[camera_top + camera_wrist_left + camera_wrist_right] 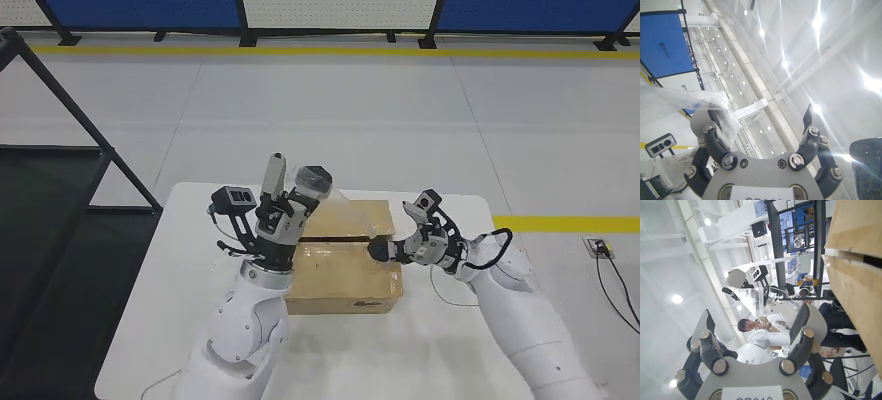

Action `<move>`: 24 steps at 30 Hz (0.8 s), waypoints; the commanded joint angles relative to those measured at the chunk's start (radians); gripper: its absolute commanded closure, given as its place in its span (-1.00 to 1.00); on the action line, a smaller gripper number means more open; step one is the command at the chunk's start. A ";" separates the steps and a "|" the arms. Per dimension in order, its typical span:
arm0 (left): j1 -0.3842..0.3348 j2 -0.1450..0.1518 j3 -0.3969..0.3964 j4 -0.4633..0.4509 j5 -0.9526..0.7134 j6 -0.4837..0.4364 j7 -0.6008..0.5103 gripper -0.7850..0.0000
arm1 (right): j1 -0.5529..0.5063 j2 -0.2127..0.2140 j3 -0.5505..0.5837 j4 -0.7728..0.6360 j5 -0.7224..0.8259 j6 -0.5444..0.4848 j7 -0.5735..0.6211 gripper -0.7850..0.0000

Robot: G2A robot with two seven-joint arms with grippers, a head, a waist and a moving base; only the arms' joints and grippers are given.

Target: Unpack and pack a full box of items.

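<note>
A brown cardboard box (345, 265) sits in the middle of the white table (440, 350), its top flaps lying flat with a narrow dark gap between them. My left gripper (295, 178) is raised above the box's left end, pointing upward and open (761, 117). A sheet of clear plastic film (335, 205) hangs from one of its fingers (715, 118) and trails down toward the box. My right gripper (398, 230) is at the box's right end, open (755, 321), with nothing between its fingers. The box's side (857, 279) is close beside it.
A black metal frame (60, 180) stands off the table's left side. Bare table surface lies in front of the box and to its right. A yellow floor line (560, 223) runs beyond the right edge.
</note>
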 commanded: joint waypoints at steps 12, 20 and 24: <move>-0.034 -0.021 0.046 0.050 0.042 -0.023 0.026 -1.00 | 0.062 -0.029 -0.035 0.096 0.115 0.030 0.078 1.00; -0.039 -0.028 0.038 0.055 0.055 -0.033 0.032 -1.00 | 0.085 -0.039 -0.039 0.137 0.127 0.014 0.104 1.00; -0.039 -0.032 0.030 0.059 0.056 -0.036 0.032 -1.00 | 0.094 -0.040 -0.029 0.150 0.124 -0.016 0.103 1.00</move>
